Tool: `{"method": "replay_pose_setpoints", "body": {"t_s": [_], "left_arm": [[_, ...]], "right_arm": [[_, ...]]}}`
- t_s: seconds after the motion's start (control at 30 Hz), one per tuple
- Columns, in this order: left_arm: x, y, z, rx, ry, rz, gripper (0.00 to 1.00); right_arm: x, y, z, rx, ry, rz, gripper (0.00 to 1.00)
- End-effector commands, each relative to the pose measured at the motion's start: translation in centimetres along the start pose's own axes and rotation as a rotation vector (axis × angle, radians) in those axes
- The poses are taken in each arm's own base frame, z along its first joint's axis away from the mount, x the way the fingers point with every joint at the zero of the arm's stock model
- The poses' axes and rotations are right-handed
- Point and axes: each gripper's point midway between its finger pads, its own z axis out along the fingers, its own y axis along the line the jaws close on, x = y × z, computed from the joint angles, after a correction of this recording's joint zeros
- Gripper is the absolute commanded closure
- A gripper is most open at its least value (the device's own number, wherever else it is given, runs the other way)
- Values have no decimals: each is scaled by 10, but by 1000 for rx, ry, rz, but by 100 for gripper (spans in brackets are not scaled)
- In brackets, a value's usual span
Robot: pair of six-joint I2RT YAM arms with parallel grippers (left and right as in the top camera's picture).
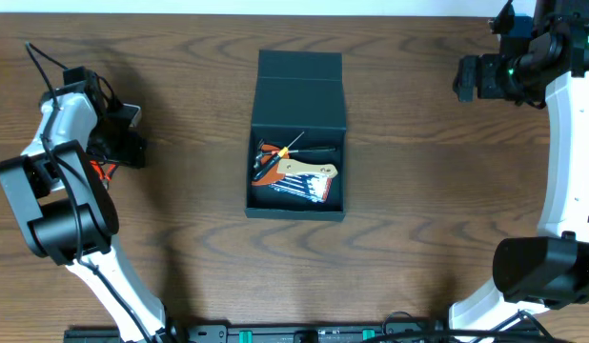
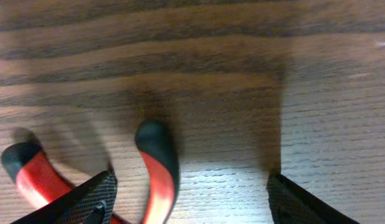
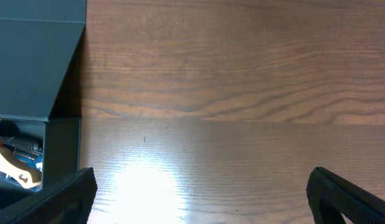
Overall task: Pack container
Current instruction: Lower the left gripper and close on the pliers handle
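The dark teal container (image 1: 294,211) sits at the table's middle with its flap lid (image 1: 300,93) folded back. Inside lie several hand tools (image 1: 294,171), among them a black-and-yellow-handled screwdriver and a tan card of blue tools. My left gripper (image 1: 132,145) is open low over red pliers with black tips (image 2: 158,167) at the far left. One pliers handle lies between my fingers (image 2: 189,205); the other is at the left finger. My right gripper (image 1: 463,78) is open and empty at the far right, with the container's side (image 3: 30,62) to the left of its fingers (image 3: 199,199).
The brown wooden table (image 1: 437,191) surrounds the container. A bit of the red pliers (image 1: 105,172) shows under my left arm in the overhead view. The arm bases stand at the front left and front right.
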Motion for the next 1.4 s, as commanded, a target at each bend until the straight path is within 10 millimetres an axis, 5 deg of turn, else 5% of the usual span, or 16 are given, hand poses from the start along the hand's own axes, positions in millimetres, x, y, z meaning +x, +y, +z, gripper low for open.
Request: {"method": "replay_pose_setpoints", "body": {"t_s": [0.0,1.37], "left_arm": [[7,-1,15,19,38,-9,25],[16,-5,16,39,74,-9,94]], "right_arm": [[4,-1,3,1,17,-5,1],[8,-1,3,-1,35,-2,1]]}}
